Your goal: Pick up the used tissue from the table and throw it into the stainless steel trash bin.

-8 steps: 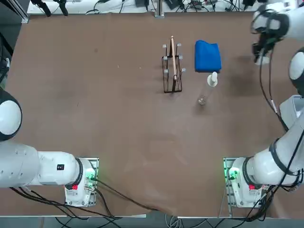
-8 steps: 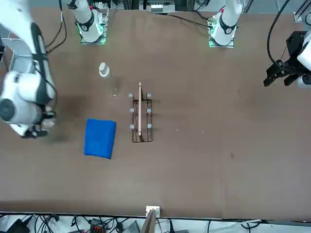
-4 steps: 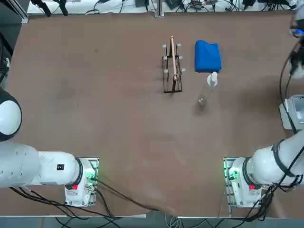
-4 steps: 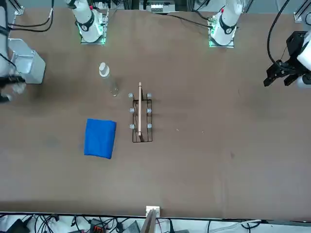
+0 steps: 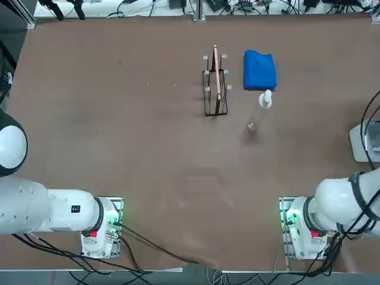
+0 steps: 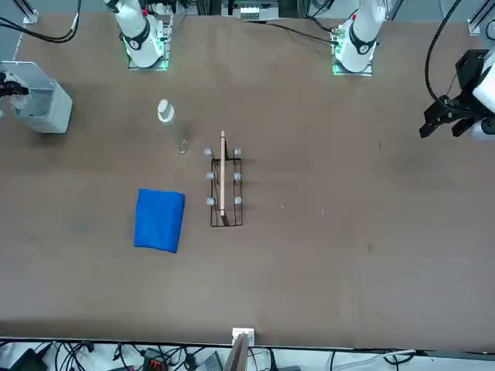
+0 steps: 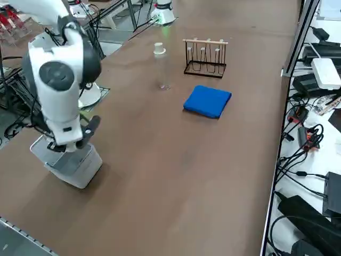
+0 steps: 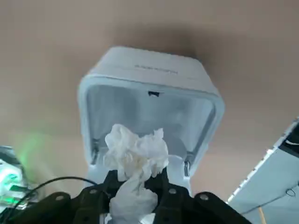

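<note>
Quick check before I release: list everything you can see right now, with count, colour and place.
used tissue: one, white, held in the right gripper above the bin opening
stainless steel trash bin: one, silvery-grey, at the table's right edge
table: one, brown
blue cloth: one, beside the rack
black wire rack: one, mid-table, holds a thin board
clear bottle: one, white cap, standing near the cloth
right gripper: one, black, over the bin

A matte brown tabletop [image 5: 148, 148] fills nearly every view, evenly lit from above with soft shadows. Along its far edge runs a strip of black cables [image 6: 155, 359] and plugs. In the right side view, a metal post [image 7: 298, 32] rises at that edge, with power adapters, a white box [image 7: 326, 72] and tangled cords [image 7: 306, 154] on a pale surface behind it.
</note>
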Controlling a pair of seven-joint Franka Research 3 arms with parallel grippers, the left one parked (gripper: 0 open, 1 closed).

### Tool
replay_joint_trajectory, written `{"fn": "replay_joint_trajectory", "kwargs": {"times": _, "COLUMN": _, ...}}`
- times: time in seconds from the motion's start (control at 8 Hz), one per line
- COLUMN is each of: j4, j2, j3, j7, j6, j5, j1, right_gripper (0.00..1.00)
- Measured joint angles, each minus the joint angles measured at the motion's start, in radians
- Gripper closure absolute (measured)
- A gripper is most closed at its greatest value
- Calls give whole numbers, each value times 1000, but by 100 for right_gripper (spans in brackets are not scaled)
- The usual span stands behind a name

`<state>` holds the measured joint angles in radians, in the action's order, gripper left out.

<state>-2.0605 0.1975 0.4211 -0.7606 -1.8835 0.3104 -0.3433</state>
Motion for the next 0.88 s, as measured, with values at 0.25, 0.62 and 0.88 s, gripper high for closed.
{"fn": "replay_joint_trajectory", "kwargs": {"times": 0.25, "j4": -39, "j2": 2, "j3": -1, "j7": -26, "j6": -46, "j5": 2, "j1": -31, "right_gripper": 74}}
{"fn": "replay_joint_trajectory", "kwargs": {"times": 0.62, "j4": -19, "j2": -13, "j3": -19, "j7": -30, "j6": -49, "j5": 1, "j1": -25, "right_gripper": 27}}
{"fn": "replay_joint_trajectory", "kwargs": {"times": 0.88, "j4": 4, "j2": -55, "j3": -27, "j7": -30, "j6": -45, "j5": 1, "j1": -8, "right_gripper": 0}}
